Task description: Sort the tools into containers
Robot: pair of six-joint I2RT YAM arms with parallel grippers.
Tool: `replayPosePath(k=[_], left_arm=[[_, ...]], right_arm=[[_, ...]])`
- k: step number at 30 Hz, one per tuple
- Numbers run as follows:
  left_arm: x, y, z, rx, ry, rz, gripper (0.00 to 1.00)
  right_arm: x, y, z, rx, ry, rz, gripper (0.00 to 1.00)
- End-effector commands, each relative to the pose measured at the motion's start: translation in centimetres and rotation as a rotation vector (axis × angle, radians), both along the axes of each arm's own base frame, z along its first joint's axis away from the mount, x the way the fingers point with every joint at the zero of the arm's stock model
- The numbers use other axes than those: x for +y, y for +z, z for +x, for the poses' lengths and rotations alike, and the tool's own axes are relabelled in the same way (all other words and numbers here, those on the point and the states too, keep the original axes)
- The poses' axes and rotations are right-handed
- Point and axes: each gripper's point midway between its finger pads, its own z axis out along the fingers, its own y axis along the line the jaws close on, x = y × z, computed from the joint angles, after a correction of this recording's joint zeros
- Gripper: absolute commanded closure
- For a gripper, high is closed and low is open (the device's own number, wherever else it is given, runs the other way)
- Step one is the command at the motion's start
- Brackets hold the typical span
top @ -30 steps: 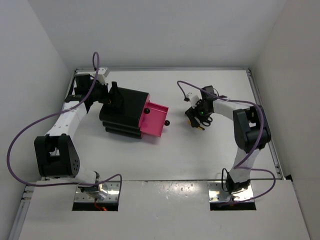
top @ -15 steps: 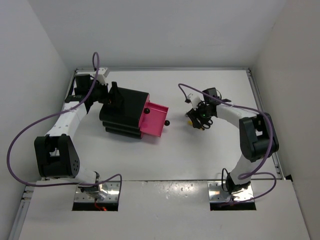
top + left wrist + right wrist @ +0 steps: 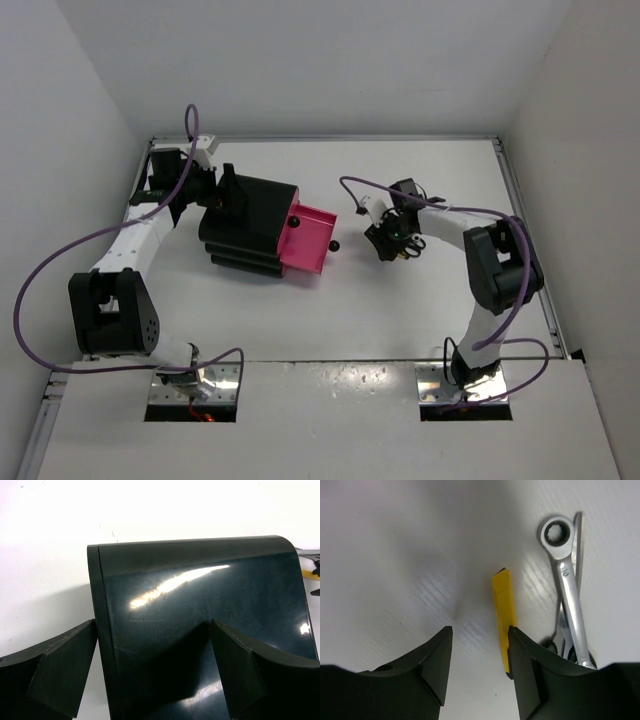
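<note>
The black drawer unit [image 3: 250, 225] stands left of centre with one magenta-pink drawer [image 3: 312, 240] pulled out to the right, its round knob [image 3: 333, 246] in front. My left gripper [image 3: 225, 195] sits at the unit's back edge. In the left wrist view its jaws stand wide, one finger [image 3: 60, 670] beside the box [image 3: 200, 605], the other over its top. My right gripper [image 3: 479, 632] hovers low over the tools [image 3: 404, 252], open. A yellow piece [image 3: 502, 610] lies between its jaws against the right finger [image 3: 530, 675]. A slim silver wrench [image 3: 567, 580] lies just to the right.
White walls close in the table on three sides, with a raised rim [image 3: 520, 200] along the right edge. A second thin metal piece [image 3: 577, 535] lies under the wrench. Purple cables loop from both arms.
My right gripper has shifted a little left over the tools and turned at the wrist, and its jaws have narrowed. The left arm and the drawer unit have not moved.
</note>
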Motion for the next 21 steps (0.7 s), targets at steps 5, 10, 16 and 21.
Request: replayPosePath(k=[5,10,16,21], left_arm=[[1.6,-10.0,-6.4,0.384,0.007,0.118,0.03],[1.6,-10.3,-6.4,0.393,0.006,0.118,0.03],[1.6,-10.3,-6.2,0.395,0.006,0.118,0.03],[1.6,-10.3,-6.2,0.395,0.006,0.118,0.03]], right_arm=[[-0.1,-0.7,1.3,-0.003,0.005,-0.035,0.51],[-0.3,-0.5,2.3,-0.017,-0.016,-0.027,0.51],[-0.4,-0.9,1.9,0.015,-0.015,-0.037,0.74],[-0.8,-1.0,1.2,0.023,-0.008,-0.053,0.89]])
